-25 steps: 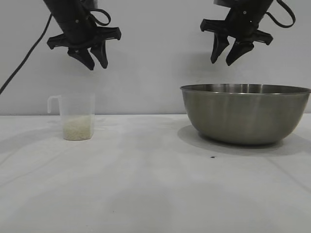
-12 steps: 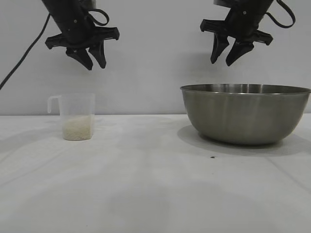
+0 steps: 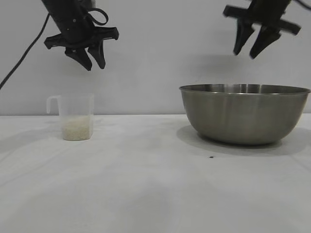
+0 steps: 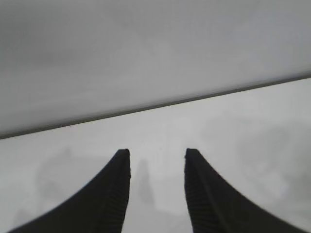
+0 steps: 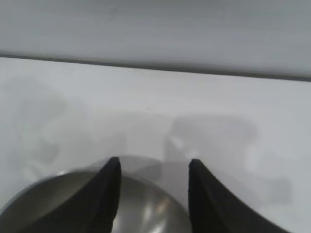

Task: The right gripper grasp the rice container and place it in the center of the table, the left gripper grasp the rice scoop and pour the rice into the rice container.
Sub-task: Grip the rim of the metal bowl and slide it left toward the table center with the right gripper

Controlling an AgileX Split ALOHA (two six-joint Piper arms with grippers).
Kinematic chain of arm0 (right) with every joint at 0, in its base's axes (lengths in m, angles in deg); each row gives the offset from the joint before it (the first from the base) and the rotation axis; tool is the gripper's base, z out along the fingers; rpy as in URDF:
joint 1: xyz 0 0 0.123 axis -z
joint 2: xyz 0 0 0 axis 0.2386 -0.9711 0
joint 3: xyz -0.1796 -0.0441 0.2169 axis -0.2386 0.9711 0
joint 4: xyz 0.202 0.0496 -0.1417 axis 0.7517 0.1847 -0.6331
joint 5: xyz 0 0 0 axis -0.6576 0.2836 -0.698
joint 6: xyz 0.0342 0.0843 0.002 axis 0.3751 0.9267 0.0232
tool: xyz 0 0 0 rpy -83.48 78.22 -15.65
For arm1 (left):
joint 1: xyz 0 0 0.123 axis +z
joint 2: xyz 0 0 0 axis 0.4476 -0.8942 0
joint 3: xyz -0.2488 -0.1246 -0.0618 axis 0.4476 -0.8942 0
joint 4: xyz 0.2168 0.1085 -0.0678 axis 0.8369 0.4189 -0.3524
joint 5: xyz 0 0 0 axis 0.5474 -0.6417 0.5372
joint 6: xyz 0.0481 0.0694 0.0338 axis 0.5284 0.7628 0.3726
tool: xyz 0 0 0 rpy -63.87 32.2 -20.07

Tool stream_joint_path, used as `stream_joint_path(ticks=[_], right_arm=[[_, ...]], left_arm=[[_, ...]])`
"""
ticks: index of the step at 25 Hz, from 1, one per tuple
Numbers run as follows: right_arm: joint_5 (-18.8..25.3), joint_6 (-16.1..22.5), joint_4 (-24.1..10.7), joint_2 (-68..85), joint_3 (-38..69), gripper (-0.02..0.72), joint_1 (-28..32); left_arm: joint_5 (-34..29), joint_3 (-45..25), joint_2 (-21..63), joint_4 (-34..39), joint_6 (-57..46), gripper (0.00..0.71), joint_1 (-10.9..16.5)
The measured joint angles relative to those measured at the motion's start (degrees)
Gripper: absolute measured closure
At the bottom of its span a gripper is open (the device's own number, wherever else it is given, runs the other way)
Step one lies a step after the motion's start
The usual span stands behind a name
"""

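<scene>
Right tool [image 3: 252, 52] hangs open at 12 o'clock over the bowl [image 3: 245, 115], far right on the desk [image 3: 146, 184]. I'd drop onto the rim squarely. Left tool [image 3: 92, 60] open above the scoop [image 3: 76, 116].

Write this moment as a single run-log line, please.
left gripper: open above rice scoop | right gripper: open above rice container | nothing grasped
</scene>
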Motion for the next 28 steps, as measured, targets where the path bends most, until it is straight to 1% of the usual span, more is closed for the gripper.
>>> stream_joint_path(ticks=[1, 3, 7, 9, 12, 13, 14, 17, 21, 25, 28], right_arm=[[0.4, 0.1, -1.0, 0.0, 1.3, 0.438, 0.0], [0.6, 0.1, -1.8, 0.0, 4.2, 0.438, 0.0], [-0.4, 0.1, -3.7, -1.3, 9.1, 0.438, 0.0], [-0.7, 0.1, -5.0, -2.7, 10.1, 0.438, 0.0], [-1.6, 0.1, -5.5, -4.3, 10.2, 0.438, 0.0], [-2.0, 0.1, -5.5, -4.6, 10.2, 0.544, 0.0], [-2.1, -0.2, -5.5, -4.7, 10.2, 0.609, -0.1], [-2.2, -0.6, -4.8, -4.7, 10.2, 0.703, -1.0], [-1.6, -0.6, -4.0, -4.6, 10.9, 0.703, -4.8], [-1.5, -0.7, -4.0, -3.3, 14.1, 0.703, -8.9], [-2.2, -0.8, -3.6, -1.5, 17.2, 0.703, -11.2]], left_arm=[[0.0, 0.0, 0.0, 0.0, 0.0, 0.496, 0.0], [-0.1, 0.0, 0.0, 0.0, 0.0, 0.496, 0.0], [-0.1, 0.0, 0.0, 0.0, 0.0, 0.496, 0.0], [-0.1, 0.0, 0.0, 0.0, 0.0, 0.496, 0.0], [-0.1, 0.0, 0.0, 0.0, 0.0, 0.496, 0.0], [-0.1, 0.0, 0.0, 0.0, 0.0, 0.496, 0.0], [-0.1, 0.0, 0.0, 0.0, 0.0, 0.496, 0.0], [-0.1, 0.0, 0.0, 0.0, 0.0, 0.496, 0.0], [-0.2, 0.0, 0.0, 0.1, 0.1, 0.496, 0.0], [-0.3, 0.0, 0.0, 0.1, 0.3, 0.496, 0.0], [-0.4, 0.0, 0.3, 0.1, 0.4, 0.496, 0.3]])
